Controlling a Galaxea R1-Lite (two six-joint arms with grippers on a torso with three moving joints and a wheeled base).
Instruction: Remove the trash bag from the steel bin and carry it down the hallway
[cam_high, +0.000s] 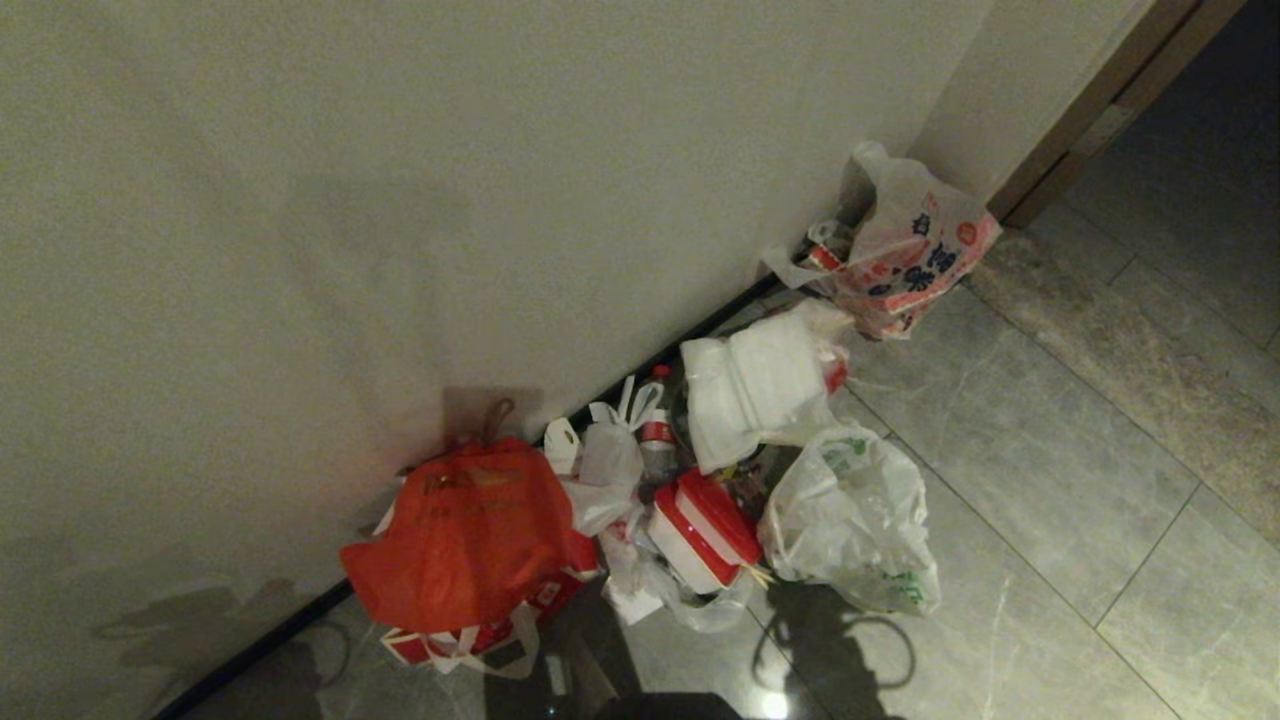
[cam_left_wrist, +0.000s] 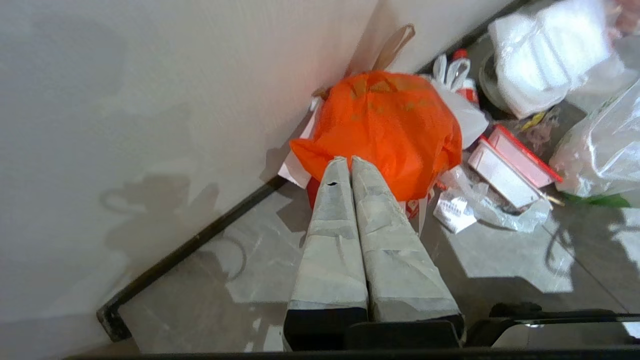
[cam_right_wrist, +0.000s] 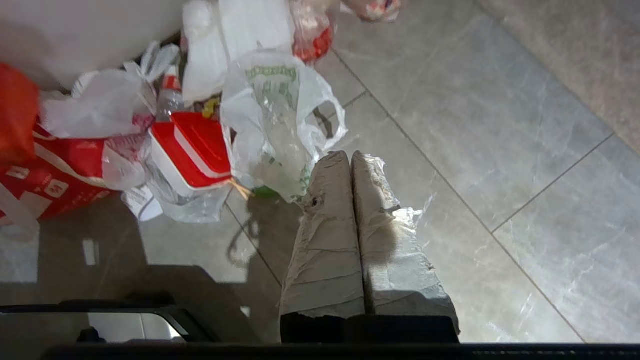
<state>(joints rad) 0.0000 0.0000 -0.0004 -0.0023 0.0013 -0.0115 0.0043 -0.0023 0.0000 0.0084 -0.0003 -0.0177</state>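
- The trash bag (cam_high: 852, 520), thin and translucent with green printing, is seen lying on the grey marbled floor tiles (cam_high: 1040, 480) of the hallway, at the right end of a heap of rubbish against the beige wall (cam_high: 400, 200).
- It is held by neither tool, and its handles are seen loose in the right wrist view (cam_right_wrist: 280, 120).
- A red-lidded food box (cam_high: 700, 528) is set just left of the trash bag, touching it or nearly so.
- An orange plastic bag (cam_high: 465, 535) is slumped at the left end of the heap, over a red and white paper bag (cam_high: 470, 640).
- A folded white bag (cam_high: 760, 385) and a small white knotted bag (cam_high: 608, 465) are placed farther back by the dark baseboard (cam_high: 680, 345), with a bottle (cam_high: 657, 430) between them.
- A printed bag (cam_high: 915, 250) is leaned at the far wall corner.
- The left tool (cam_left_wrist: 350, 160) is shown above the floor near the orange plastic bag, its fingers pressed together on nothing.
- The right tool (cam_right_wrist: 350, 155) is shown just beside the trash bag, its fingers likewise pressed together and empty.
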